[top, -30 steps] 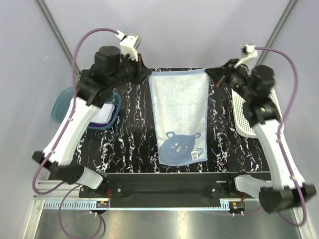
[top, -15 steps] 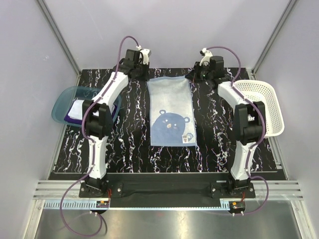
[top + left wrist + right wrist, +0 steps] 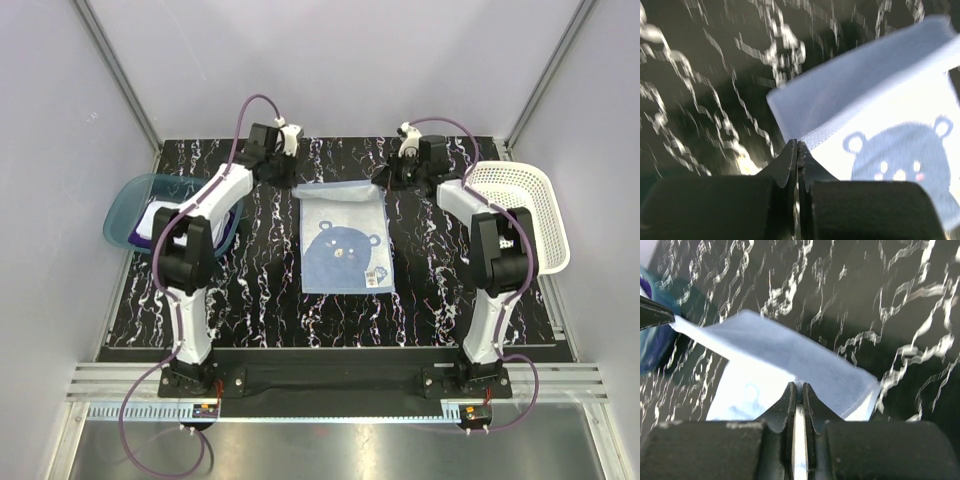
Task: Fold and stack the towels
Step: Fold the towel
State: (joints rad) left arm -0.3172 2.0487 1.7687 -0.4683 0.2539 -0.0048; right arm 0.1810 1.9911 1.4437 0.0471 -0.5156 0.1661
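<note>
The light blue towel (image 3: 345,245), with a bear print and a small white label (image 3: 372,275), lies on the black marbled table. My left gripper (image 3: 297,186) is shut on its far left corner and my right gripper (image 3: 384,183) on its far right corner. The far edge is lifted and curls over toward the front. In the left wrist view the gripper (image 3: 797,145) pinches the towel's hem (image 3: 860,95). In the right wrist view the gripper (image 3: 797,387) pinches the raised edge (image 3: 790,350). The white towel (image 3: 160,214) and the purple towel (image 3: 142,233) lie in the teal tray.
The translucent teal tray (image 3: 125,200) sits at the table's left edge and also shows in the right wrist view (image 3: 650,347). The white mesh basket (image 3: 525,215) overhangs the right edge. Grey walls close in the back and sides.
The towel came down from being held high and stretched to lying on the table. Both grippers have since drawn its far edge nearer the front, so the towel looks shorter.
</note>
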